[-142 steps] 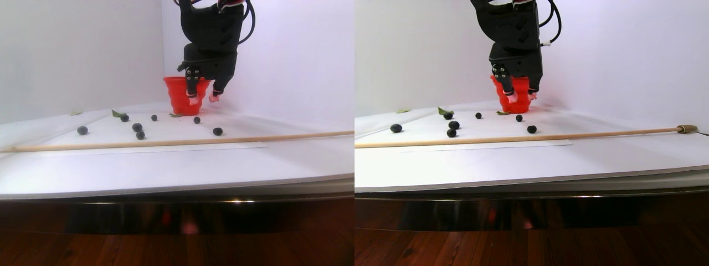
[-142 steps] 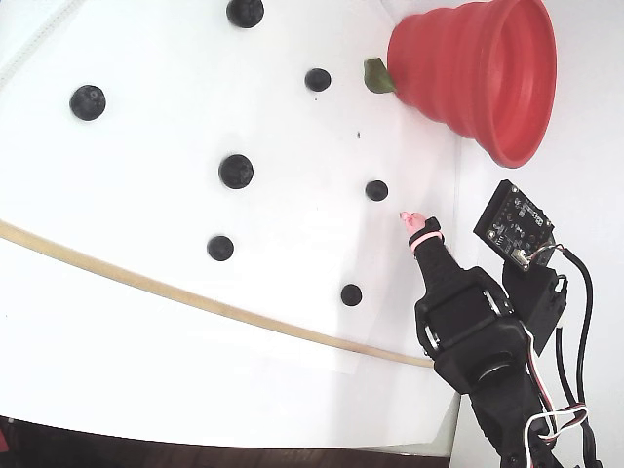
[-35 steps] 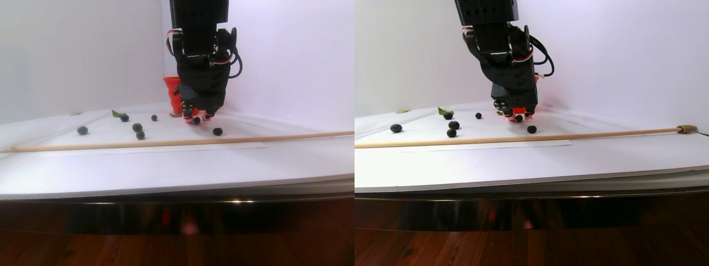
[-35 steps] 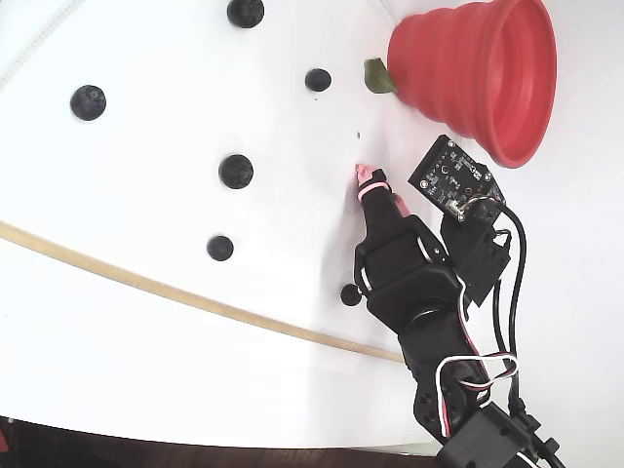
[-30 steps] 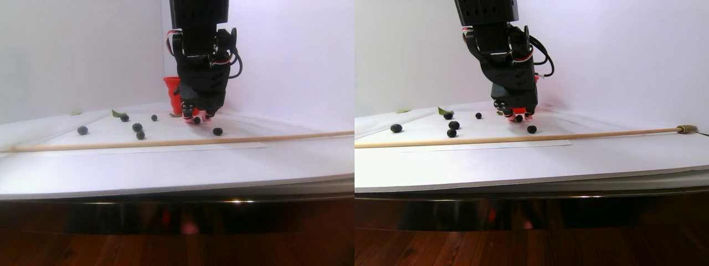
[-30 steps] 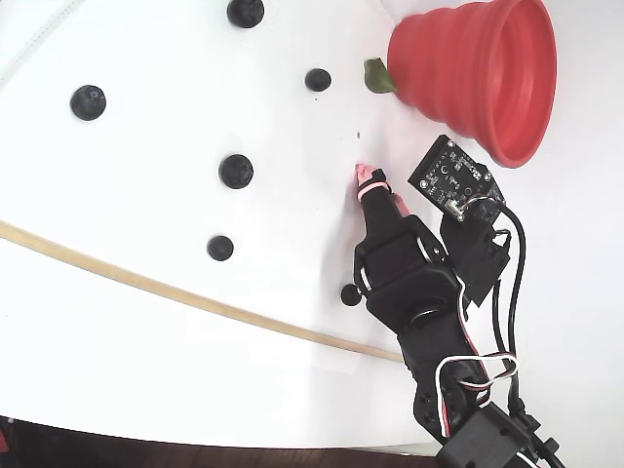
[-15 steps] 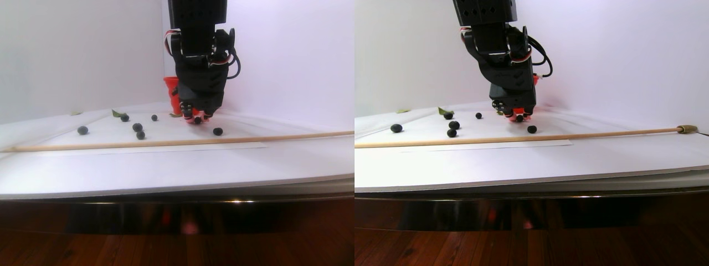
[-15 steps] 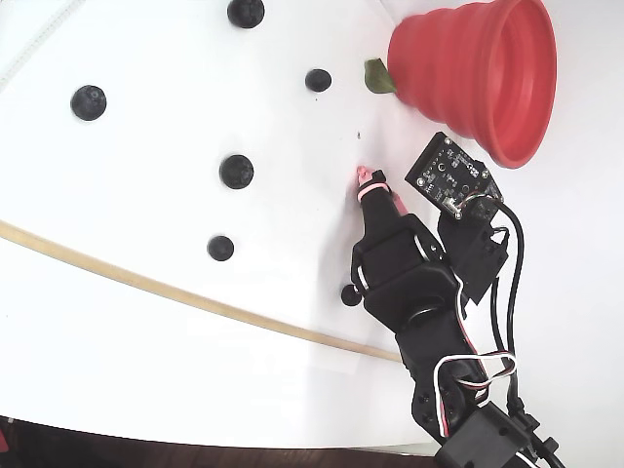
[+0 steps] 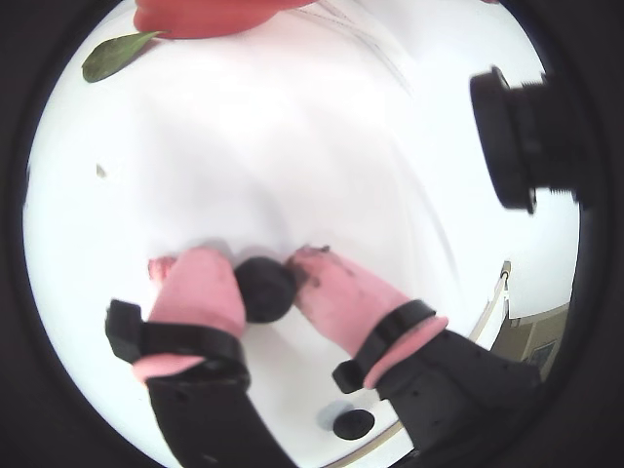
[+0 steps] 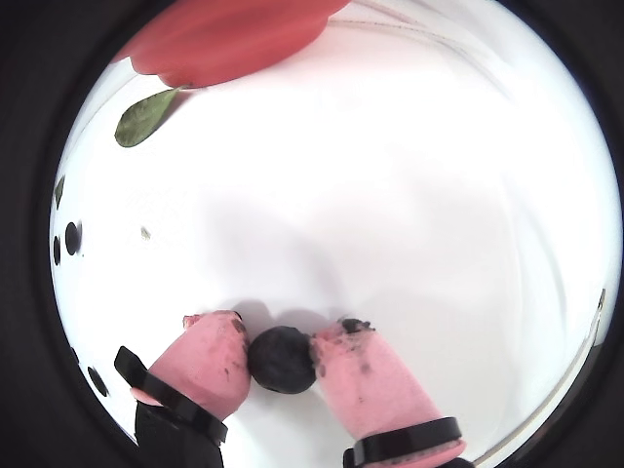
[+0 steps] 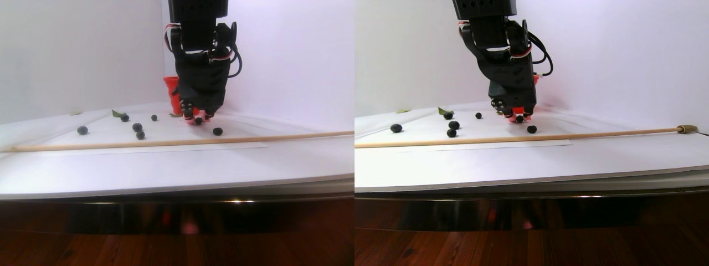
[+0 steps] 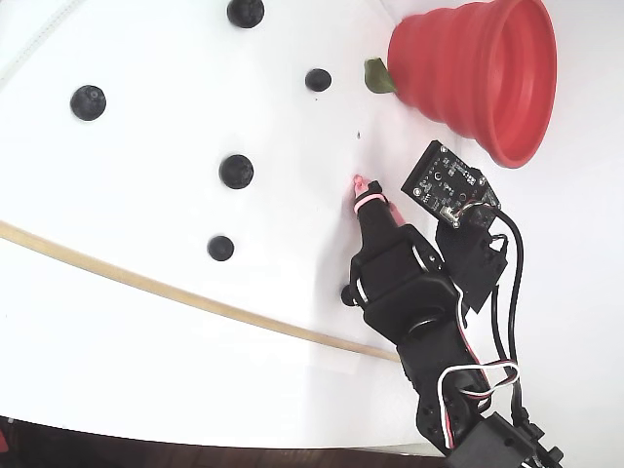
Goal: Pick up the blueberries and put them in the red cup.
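Closed further since a moment ago, gripper (image 10: 283,356) now pinches 1 blueberry (image 10: 282,359) between its pink fingertips (image 10: 207,363), low over the white table (image 10: 390,195).

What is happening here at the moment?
A robot arm is picking blueberries off a white table. In both wrist views its gripper is down at the table with the pink fingertips closed on one berry. The red cup stands just beyond, beside a green leaf. Other blueberries lie loose on the table, behind a wooden stick.
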Motion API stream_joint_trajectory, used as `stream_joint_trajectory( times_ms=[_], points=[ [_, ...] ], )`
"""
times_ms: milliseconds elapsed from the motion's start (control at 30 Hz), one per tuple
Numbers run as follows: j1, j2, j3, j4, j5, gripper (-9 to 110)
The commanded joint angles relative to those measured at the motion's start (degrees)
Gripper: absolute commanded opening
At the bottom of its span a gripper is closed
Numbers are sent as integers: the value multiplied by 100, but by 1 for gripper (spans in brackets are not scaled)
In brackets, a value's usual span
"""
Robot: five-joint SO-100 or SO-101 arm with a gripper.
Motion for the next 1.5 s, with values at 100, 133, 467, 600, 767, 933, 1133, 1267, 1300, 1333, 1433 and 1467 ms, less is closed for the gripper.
stream_joint_trajectory(
  times_ms=[100, 133, 467, 600, 767, 933, 1133, 1267, 1300, 1333, 1433, 1467],
  points=[
    [53, 932, 211, 53, -53, 11],
    [53, 984, 255, 62, -62, 11],
    [0, 1547, 580, 237, -105, 11],
    [-9, 1714, 668, 316, -132, 11],
    [-44, 1898, 747, 396, -158, 11],
    [-88, 2162, 817, 554, -176, 11],
    [-123, 2531, 888, 809, -202, 11],
    [-158, 2769, 932, 949, -220, 11],
    [-167, 2839, 949, 993, -220, 11],
    [-176, 2900, 967, 1028, -229, 11],
    [-211, 3076, 1011, 1134, -264, 11],
    [-220, 3129, 1028, 1169, -281, 11]
  ],
)
